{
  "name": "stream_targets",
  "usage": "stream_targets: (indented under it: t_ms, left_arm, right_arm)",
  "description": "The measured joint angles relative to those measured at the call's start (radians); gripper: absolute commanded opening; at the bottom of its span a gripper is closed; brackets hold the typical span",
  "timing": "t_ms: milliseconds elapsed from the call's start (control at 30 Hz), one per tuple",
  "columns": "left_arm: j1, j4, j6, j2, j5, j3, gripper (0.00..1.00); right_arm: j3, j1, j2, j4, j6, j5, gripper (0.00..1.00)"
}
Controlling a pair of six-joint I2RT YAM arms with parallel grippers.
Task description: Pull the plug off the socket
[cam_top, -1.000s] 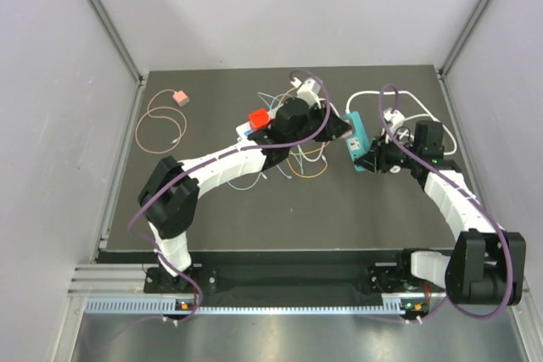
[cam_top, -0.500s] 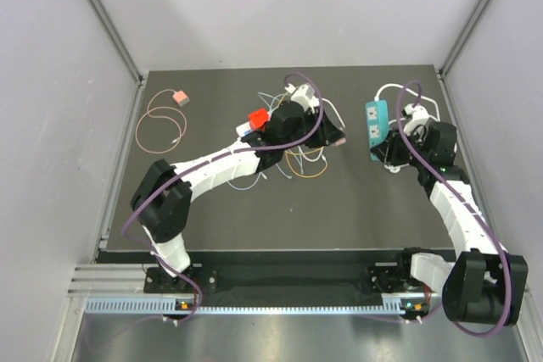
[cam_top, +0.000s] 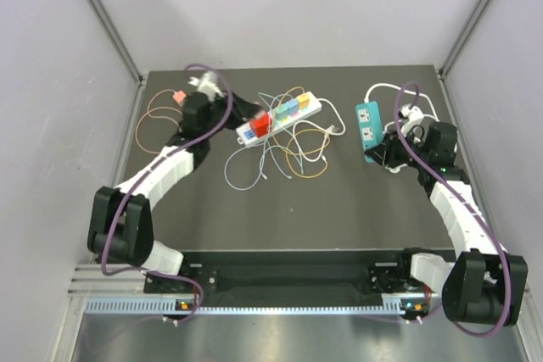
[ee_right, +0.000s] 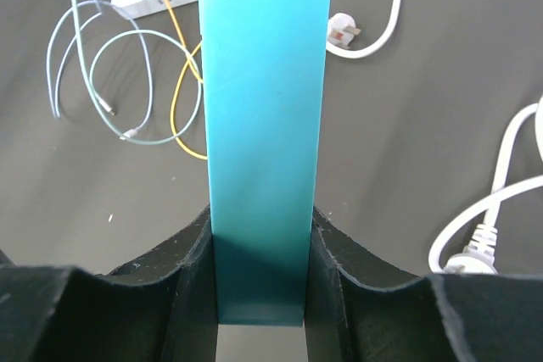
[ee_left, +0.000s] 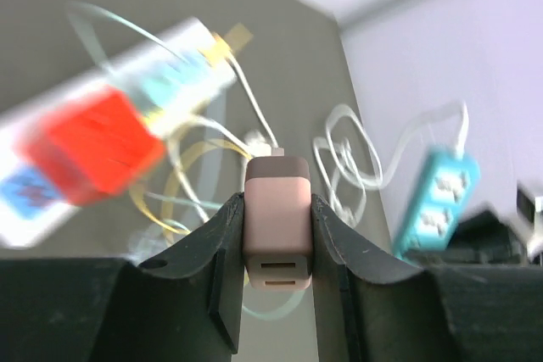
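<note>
The left gripper (ee_left: 277,239), closed on the pinkish plug (ee_left: 277,197).
The plug has been carried from centre to upper left of the overhead frame, well apart from the teal socket strip (ee_right: 265,108) clamped by the right gripper (ee_right: 261,247) at upper right; extraction is judged complete.

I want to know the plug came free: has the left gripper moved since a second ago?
Yes. The left gripper has swung left, from right of the red plug to its left, carrying a pink plug away from the teal socket.
</note>
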Motion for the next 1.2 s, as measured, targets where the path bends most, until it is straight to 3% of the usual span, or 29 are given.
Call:
stream_targets:
  t_ms: [267, 500, 967, 1067, 1200]
  left_arm:
    - [0.354, 0.085, -0.072, 0.034, 0.026, -0.044, 0.0]
    - [0.533, 0.089, -0.069, 0.276, 0.01, 0.051, 0.0]
    - [0.616, -0.09, 0.014, 0.621, -0.101, 0.399, 0.08]
    - [0.617, -0.137, 0.034, 0.66, -0.121, 0.445, 0.14]
    - [0.619, -0.197, 0.05, 0.703, -0.144, 0.518, 0.36]
  right_arm:
    - [0.0, -0.001, 0.0, -0.001, -0.012, -0.043, 0.0]
    - [0.0, -0.001, 0.0, -0.001, -0.014, -0.061, 0.0]
    - [0.0, -0.001, 0.029, -0.002, -0.015, -0.069, 0.0]
    - [0.0, -0.001, 0.034, -0.002, -0.015, -0.069, 0.0]
    - [0.0, -0.001, 0.041, -0.002, -0.015, -0.069, 0.0]
